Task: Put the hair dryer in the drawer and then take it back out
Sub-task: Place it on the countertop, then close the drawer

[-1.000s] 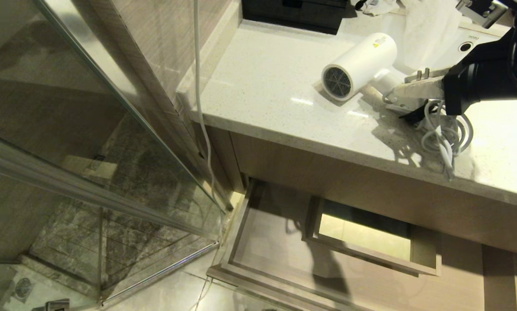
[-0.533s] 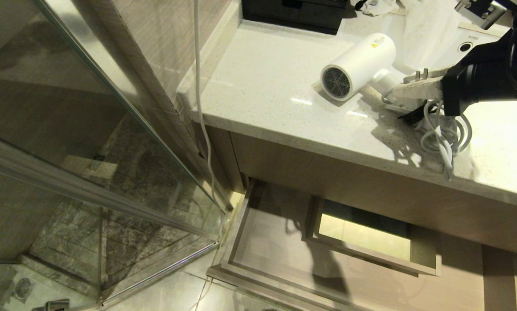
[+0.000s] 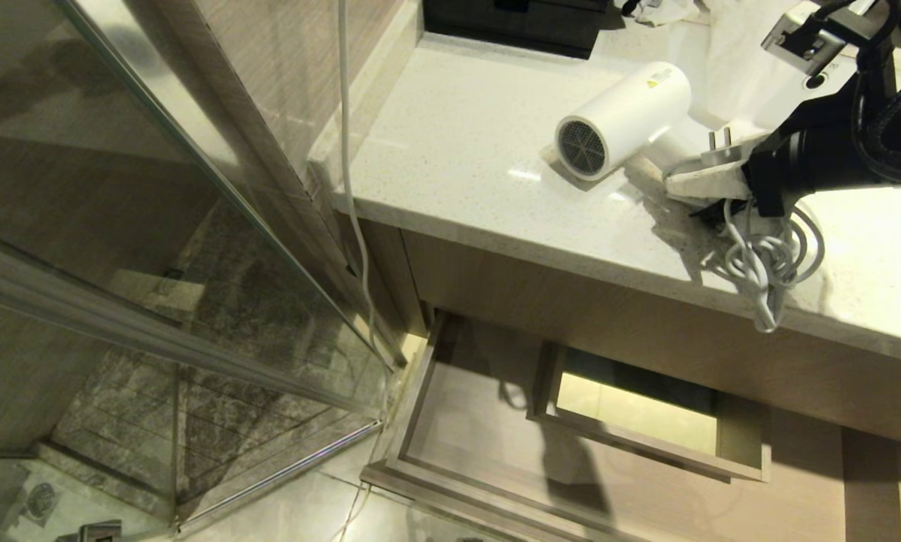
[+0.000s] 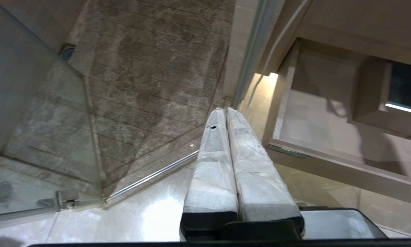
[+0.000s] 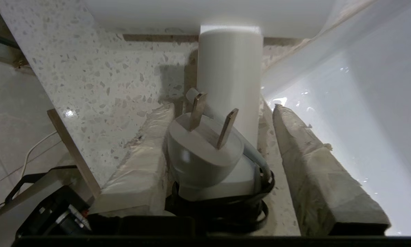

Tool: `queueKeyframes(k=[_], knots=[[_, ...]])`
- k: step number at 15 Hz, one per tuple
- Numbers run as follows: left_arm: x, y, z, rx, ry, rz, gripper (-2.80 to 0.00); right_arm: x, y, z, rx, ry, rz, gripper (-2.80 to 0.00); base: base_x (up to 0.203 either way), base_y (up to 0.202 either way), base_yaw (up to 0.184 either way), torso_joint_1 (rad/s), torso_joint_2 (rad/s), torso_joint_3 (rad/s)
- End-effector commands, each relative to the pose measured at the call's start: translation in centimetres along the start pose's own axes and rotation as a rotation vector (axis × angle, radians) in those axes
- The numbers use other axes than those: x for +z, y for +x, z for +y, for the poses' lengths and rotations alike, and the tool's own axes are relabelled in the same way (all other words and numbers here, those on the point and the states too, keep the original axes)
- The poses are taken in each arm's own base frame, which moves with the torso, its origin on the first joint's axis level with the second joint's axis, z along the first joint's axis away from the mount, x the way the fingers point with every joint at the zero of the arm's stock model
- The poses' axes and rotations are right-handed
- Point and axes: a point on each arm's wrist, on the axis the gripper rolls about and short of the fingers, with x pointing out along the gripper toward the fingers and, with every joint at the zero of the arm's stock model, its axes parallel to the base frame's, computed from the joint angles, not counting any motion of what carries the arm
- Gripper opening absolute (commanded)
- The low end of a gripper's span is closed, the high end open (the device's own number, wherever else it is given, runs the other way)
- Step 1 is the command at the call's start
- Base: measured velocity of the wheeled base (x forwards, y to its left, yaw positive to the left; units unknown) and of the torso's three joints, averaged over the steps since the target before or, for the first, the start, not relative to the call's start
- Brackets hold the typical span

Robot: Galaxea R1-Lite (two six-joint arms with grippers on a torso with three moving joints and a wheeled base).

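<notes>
Right end effector (image 5: 222, 137) open astride hair dryer (image 3: 622, 118) handle on countertop (image 3: 458, 143), gripping nothing.

Glossy speckled stone countertop (image 3: 458, 150), matt wood-grain drawer (image 3: 488, 421), smooth white plastic hair dryer (image 3: 627, 113)

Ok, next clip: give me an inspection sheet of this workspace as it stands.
Surface: speckled countertop, lit, glossy.
Job's things: hair dryer lying on the countertop; drawer pulled open below, nothing seen in it.
Clutter: black box at the back; white cloth by the basin.
Grippers: right gripper open around the plug and dryer handle; left gripper shut, parked over the floor.
Cables: grey cord coiled at the counter edge; white cable hanging down the wall.
Surroundings: glass shower screen, tiled floor.
</notes>
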Motion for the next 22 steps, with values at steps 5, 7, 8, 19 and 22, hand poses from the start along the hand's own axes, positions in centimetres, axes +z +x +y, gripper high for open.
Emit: queueKeyframes(k=[5, 7, 8, 19, 22], knots=[[0.0, 0.0, 0.0, 0.0, 0.0, 0.0, -2.8, 1.1, -1.0, -0.2, -0.036, -0.03, -0.078, 0.0, 0.0, 0.0, 0.0, 0.0, 0.0, 0.0], [0.0, 0.0, 0.0, 0.0, 0.0, 0.0, -2.8, 1.4, -1.8, -0.1, -0.05, -0.045, -0.107, 0.0, 0.0, 0.0, 0.0, 0.0, 0.0, 0.0], [0.0, 0.0, 0.0, 0.0, 0.0, 0.0, -2.8, 1.5, -2.3, 0.0, -0.056, -0.053, -0.118, 0.0, 0.0, 0.0, 0.0, 0.0, 0.0, 0.0], [0.0, 0.0, 0.0, 0.0, 0.0, 0.0, -2.8, 1.2, -8.7, 1.0, -0.143, -0.088, -0.144, -2.8, 0.0, 0.0, 0.0, 0.0, 0.0, 0.0], [0.0, 0.0, 0.0, 0.0, 0.0, 0.0, -2.8, -0.8, -10.9, 1.0, -0.204, -0.049, -0.061, -2.8, 0.0, 0.0, 0.0, 0.0, 0.0, 0.0]])
